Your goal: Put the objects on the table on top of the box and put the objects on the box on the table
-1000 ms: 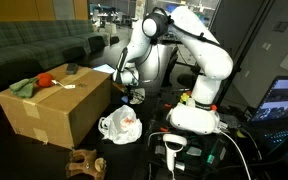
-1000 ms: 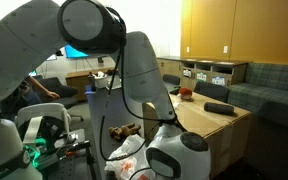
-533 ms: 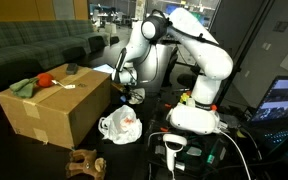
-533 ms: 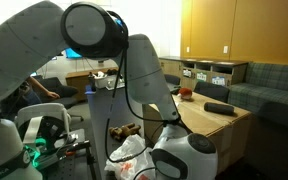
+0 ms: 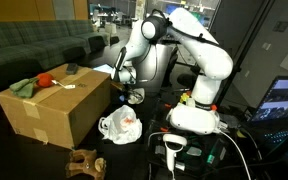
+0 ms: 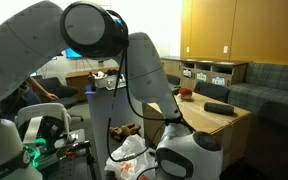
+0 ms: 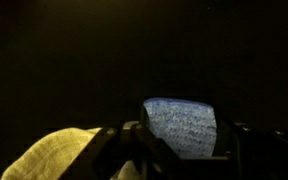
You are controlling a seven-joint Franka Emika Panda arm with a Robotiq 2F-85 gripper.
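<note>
**Slight drop of the arm [image 6: 144, 80] beside the box [image 5: 54, 108]**

Since a second ago the round wrist joint has sunk a little in an exterior view; the gripper has also moved slightly sideways. The gripper [image 5: 131, 94] hangs low over the dark worktop [image 5: 44, 160], just right of the brown cardboard box. The box's flat flaps carry a crumpled green cloth [image 5: 24, 88], a red rounded thing [image 5: 46, 78] and a flat dark thing [image 5: 72, 68]. Nearer, on the worktop, lie a crinkled white plastic bag [image 5: 119, 126] with something orange inside and a brown lumpy object [image 5: 84, 160].

The wrist view is very dark. A yellowish woven cloth [image 7: 54, 152] at left and a grey speckled patch [image 7: 181, 125] with a bluish rim show just past the gripper's black outline. Whether the jaws stand apart or grip anything cannot be told.
</note>
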